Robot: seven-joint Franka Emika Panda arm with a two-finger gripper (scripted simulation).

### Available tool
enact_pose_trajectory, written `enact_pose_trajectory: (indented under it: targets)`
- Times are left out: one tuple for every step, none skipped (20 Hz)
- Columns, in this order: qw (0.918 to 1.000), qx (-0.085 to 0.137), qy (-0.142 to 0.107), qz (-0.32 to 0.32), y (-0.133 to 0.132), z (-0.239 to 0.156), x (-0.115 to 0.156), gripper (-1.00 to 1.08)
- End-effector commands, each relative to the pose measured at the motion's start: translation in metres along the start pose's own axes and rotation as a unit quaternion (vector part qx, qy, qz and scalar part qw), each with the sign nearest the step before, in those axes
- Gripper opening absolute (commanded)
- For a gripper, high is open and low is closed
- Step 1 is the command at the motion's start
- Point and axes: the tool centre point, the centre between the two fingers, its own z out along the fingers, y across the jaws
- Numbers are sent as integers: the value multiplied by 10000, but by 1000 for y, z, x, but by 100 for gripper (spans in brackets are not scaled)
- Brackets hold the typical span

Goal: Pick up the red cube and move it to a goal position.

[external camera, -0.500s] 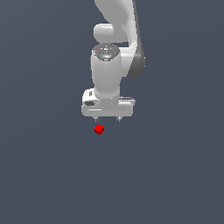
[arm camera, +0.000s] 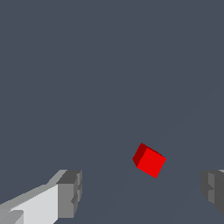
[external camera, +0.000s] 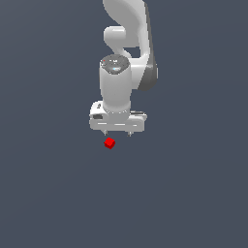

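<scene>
The red cube (external camera: pixel 110 143) is tiny and bright red and lies on the plain dark grey surface. The white gripper (external camera: pixel 117 132) hangs above it, pointing down, with its fingers spread wide. In the exterior view the cube sits just below the fingertip (external camera: pixel 106 131) on the exterior view's left. In the wrist view the cube (arm camera: pixel 149 160) shows between the two grey finger pads (arm camera: pixel 69 194), closer to one of them, and nothing touches it. The gripper is open and empty.
The white arm (external camera: pixel 128 53) rises above the gripper toward the top of the exterior view. The dark grey surface (external camera: pixel 193 184) runs all around, and no other object or goal marker shows.
The gripper has moved a little down and to the left in the exterior view, nearer the cube; the cube has stayed still.
</scene>
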Motion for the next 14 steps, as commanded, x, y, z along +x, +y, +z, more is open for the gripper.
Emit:
enact_pose_trajectory:
  targets:
    - [9998,-3,-20,192,5,12,-3,100]
    - [9996,-3,-28,290,7,18,-4,100]
    - [9992,-4,-36,399,10,25,-5,100]
    - [9986,-5,-46,518,13,32,-7,100]
    - [9979,-6,-56,648,16,40,-9,100]
    - [9969,-8,-67,789,19,48,-11,100]
    - [9955,-9,-79,940,23,57,-14,100]
    - [9939,-10,-92,1102,26,67,-17,100]
    - [9920,-10,-104,1259,30,77,-20,100]
    - [9900,-11,-116,1408,33,86,-23,100]
    - [9879,-12,-127,1549,36,95,-25,100]
    - [9857,-12,-138,1681,38,103,-28,100]
    - [9835,-12,-148,1805,41,110,-31,100]
    - [9813,-11,-157,1920,43,117,-33,100]
